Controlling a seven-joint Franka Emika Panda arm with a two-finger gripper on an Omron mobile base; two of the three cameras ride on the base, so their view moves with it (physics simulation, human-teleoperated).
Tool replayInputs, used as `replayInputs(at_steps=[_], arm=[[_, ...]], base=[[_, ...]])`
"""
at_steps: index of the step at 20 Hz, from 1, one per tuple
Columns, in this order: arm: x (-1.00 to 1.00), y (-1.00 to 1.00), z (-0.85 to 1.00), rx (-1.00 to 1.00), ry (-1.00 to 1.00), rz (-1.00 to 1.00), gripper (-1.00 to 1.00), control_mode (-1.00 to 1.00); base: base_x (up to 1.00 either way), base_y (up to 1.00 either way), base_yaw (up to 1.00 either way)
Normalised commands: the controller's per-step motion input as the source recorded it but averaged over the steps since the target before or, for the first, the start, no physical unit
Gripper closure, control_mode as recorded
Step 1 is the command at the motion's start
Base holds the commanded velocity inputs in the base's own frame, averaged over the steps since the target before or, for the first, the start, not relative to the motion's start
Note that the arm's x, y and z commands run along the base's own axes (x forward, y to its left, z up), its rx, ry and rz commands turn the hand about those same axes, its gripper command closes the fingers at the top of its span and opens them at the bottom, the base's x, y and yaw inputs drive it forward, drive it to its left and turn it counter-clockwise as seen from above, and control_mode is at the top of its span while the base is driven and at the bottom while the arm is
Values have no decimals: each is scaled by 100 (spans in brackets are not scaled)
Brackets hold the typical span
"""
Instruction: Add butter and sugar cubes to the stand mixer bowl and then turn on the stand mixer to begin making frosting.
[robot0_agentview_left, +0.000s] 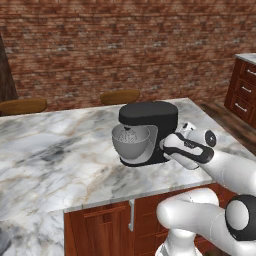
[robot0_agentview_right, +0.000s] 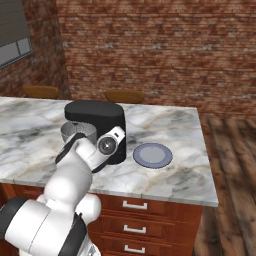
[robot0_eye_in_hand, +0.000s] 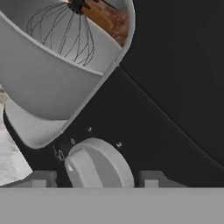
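I have the gripper (robot0_eye_in_hand: 94, 180) at the stand mixer (robot0_agentview_left: 150, 122), its fingers (robot0_eye_in_hand: 38, 179) spread either side of the grey side knob (robot0_eye_in_hand: 98, 164), apparently touching. The stand mixer bowl (robot0_eye_in_hand: 52, 83) lies just beyond. Marble counter (robot0_agentview_left: 60, 150) below; brick wall (robot0_agentview_left: 125, 45) behind.

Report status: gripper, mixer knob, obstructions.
Gripper at the stand mixer, fingers either side of grey knob, not clamped. Whisk in stand mixer bowl. Nothing in the way.

The white arm (robot0_agentview_left: 220, 165) reaches forward and low, wrist level. The gripper (robot0_eye_in_hand: 94, 180) points ahead, its two fingers (robot0_eye_in_hand: 41, 179) standing apart.
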Motion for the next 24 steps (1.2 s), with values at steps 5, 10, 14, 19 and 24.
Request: replayInputs(at_steps=[5, 10, 14, 19, 24], arm=[[0, 42, -75, -1, 0, -6, -100, -100], [0, 48, -55, 0, 1, -10, -100, -100], [-37, 49, -5, 0, 10, -22, -100, -100], [-40, 34, 8, 0, 21, -29, -100, -100], [-8, 12, 0, 0, 22, -34, -100, -100]], base=[[0, 0, 0], [0, 0, 0], [0, 0, 0], [0, 0, 0], [0, 0, 0]])
